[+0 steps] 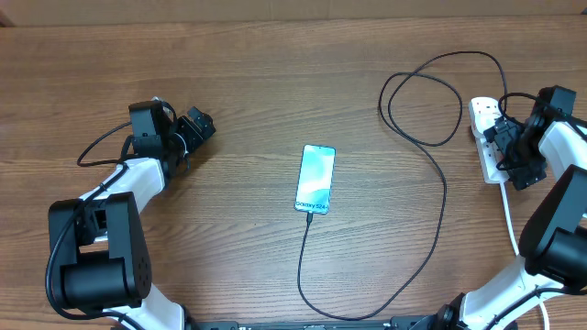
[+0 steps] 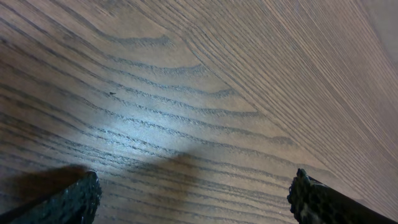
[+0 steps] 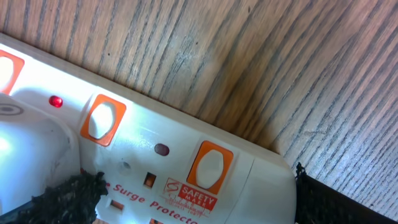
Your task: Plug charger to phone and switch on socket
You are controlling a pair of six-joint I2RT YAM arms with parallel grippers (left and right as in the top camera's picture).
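The phone [image 1: 315,179] lies face up mid-table with its screen lit. The black charger cable [image 1: 431,238] joins the phone's lower edge, runs toward the front, then loops right and up to the socket [image 1: 483,115], a white power strip at the far right. The cable's plug end is hidden by my right arm. My right gripper [image 1: 502,147] is open just above the strip. In the right wrist view its fingers [image 3: 196,199] straddle the strip's body [image 3: 267,186], beside orange switches [image 3: 209,167]. One red lamp [image 3: 56,101] is lit and another lamp [image 3: 161,149] is dark. My left gripper [image 1: 202,126] is open and empty.
The strip's thick white cord [image 1: 510,220] runs toward the front right, beside my right arm. The left wrist view shows only bare wood [image 2: 205,93] between the open fingers [image 2: 193,199]. The table's far edge [image 1: 275,18] runs along the top.
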